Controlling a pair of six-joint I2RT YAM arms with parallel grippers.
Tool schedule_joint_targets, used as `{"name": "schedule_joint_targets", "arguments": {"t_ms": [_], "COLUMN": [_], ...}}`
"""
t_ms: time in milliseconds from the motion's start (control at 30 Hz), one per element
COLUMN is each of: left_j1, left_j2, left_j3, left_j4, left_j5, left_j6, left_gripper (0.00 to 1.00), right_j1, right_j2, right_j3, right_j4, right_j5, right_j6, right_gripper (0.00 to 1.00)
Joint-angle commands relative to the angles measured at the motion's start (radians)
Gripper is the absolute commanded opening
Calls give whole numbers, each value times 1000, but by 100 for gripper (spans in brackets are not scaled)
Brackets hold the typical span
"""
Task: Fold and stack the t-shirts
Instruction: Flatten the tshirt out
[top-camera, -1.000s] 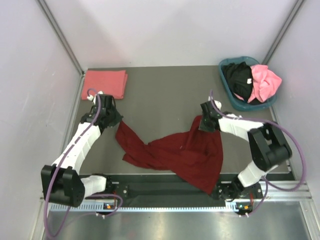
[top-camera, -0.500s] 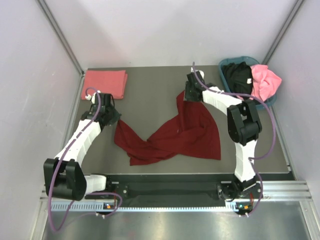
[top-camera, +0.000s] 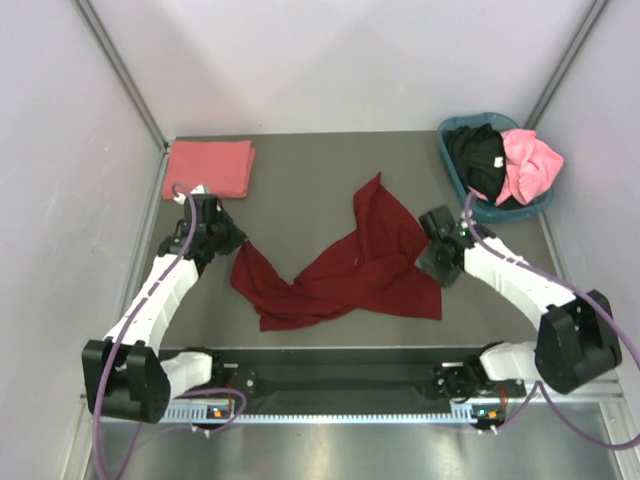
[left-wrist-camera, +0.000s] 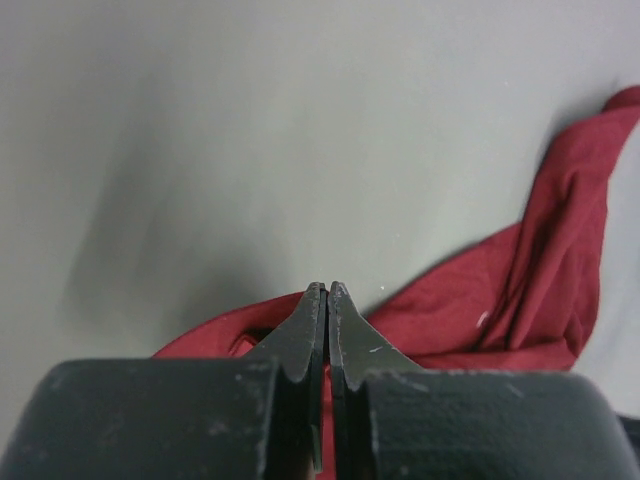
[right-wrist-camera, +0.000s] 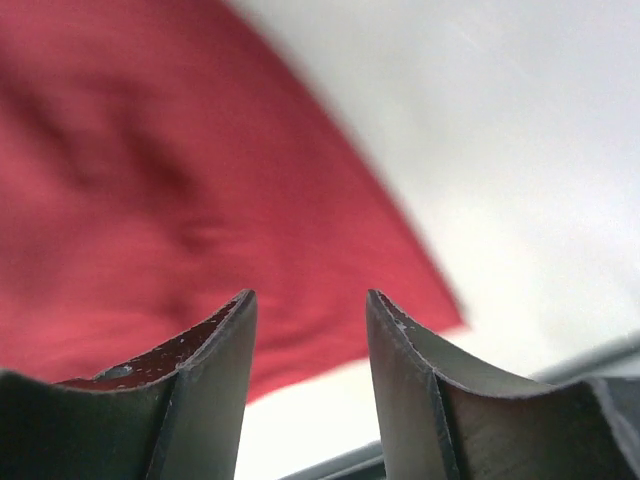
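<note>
A dark maroon t-shirt (top-camera: 365, 270) lies crumpled and twisted across the middle of the table. My left gripper (top-camera: 230, 241) is shut on its left end; in the left wrist view the jaws (left-wrist-camera: 328, 290) are closed with maroon cloth (left-wrist-camera: 480, 310) under and between them. My right gripper (top-camera: 436, 265) is open and empty just off the shirt's right edge; in the right wrist view it (right-wrist-camera: 310, 300) hovers over the blurred maroon cloth (right-wrist-camera: 150, 200). A folded salmon-pink t-shirt (top-camera: 208, 168) lies at the far left. A black t-shirt (top-camera: 475, 155) and a bright pink one (top-camera: 530, 165) are in the basket.
The teal-blue basket (top-camera: 455, 180) stands at the far right corner, close behind my right gripper. Grey walls enclose the table on three sides. A black rail (top-camera: 340, 380) runs along the near edge between the arm bases.
My right gripper carried the shirt's right part toward the far side, let it go and drew back to the right near the shirt's edge. The left gripper has barely moved.
</note>
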Motion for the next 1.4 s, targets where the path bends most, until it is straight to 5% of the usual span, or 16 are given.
{"name": "schedule_joint_targets", "arguments": {"t_ms": [0,367,667,800,867,900,1100,1367], "left_j1": [6,6,6,6,6,6,4,4], "left_j2": [-7,1,-7,-25,-33,-42,-84,-131], "left_j3": [3,-24,-26,-23,-14,-8,167,679], "left_j4": [68,87,72,53,47,42,-45,-261], "left_j5": [58,108,92,75,69,66,66,20], "left_j6": [25,13,21,24,22,15,-5,-47], "left_gripper": [0,0,0,0,0,0,0,0], "right_j1": [12,44,59,64,71,70,75,73], "right_j2": [-91,-159,-93,-119,-160,-177,-353,-421], "right_j3": [-116,-352,-392,-412,-386,-369,-103,465], "right_j4": [-66,7,124,115,61,37,-68,-117], "right_j5": [17,5,17,42,86,103,281,341], "right_j6": [245,462,514,531,526,519,248,-245], "right_gripper": [48,49,46,31,8,0,0,0]}}
